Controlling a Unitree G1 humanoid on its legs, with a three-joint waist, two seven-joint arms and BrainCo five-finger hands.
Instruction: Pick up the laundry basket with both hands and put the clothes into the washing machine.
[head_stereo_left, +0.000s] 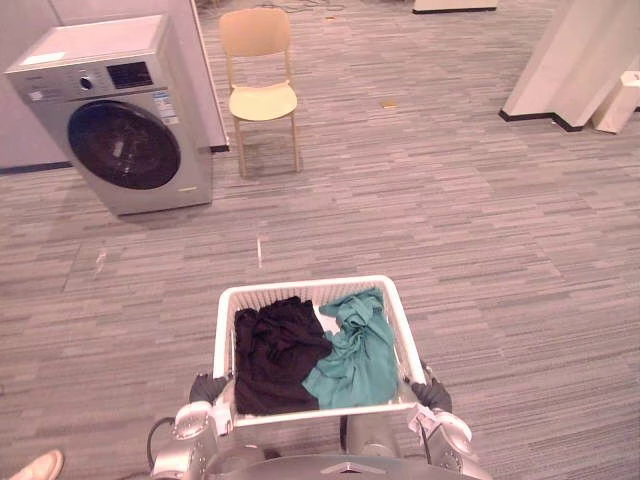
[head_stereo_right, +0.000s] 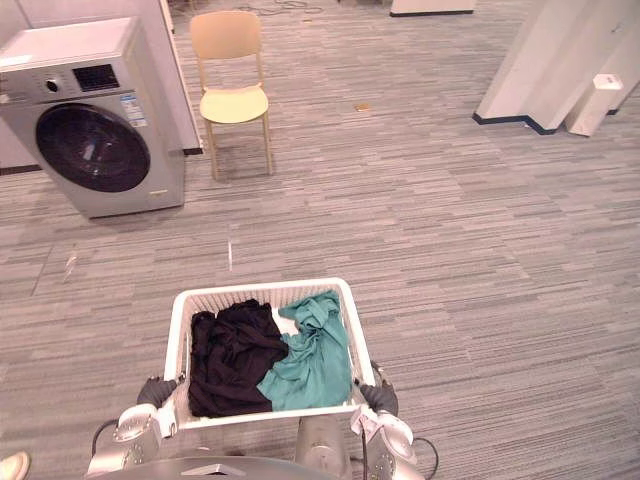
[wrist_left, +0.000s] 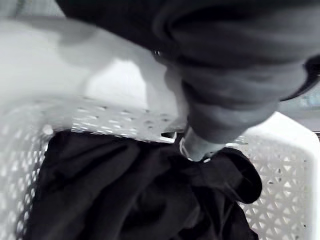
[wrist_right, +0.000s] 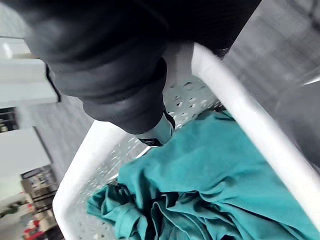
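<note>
I hold a white perforated laundry basket (head_stereo_left: 300, 287) low in front of me, off the floor. Inside lie a black garment (head_stereo_left: 275, 355) on the left and a teal garment (head_stereo_left: 355, 355) on the right. My left hand (head_stereo_left: 207, 388) grips the basket's left rim; its thumb (wrist_left: 195, 147) hooks over the rim above the black cloth (wrist_left: 125, 195). On the right rim (wrist_right: 250, 120) sits my right hand (head_stereo_left: 432, 393), with the thumb (wrist_right: 155, 132) inside over the teal cloth (wrist_right: 215, 175). The silver washing machine (head_stereo_left: 120, 115) stands at the far left, with its round dark door (head_stereo_left: 122, 145) shut.
A pale yellow chair (head_stereo_left: 260, 90) stands just right of the machine. At the far right stand a white wall corner (head_stereo_left: 570, 60) and a small white object (head_stereo_left: 620, 100). A person's shoe (head_stereo_left: 35, 467) shows at the lower left. Grey plank floor lies between me and the machine.
</note>
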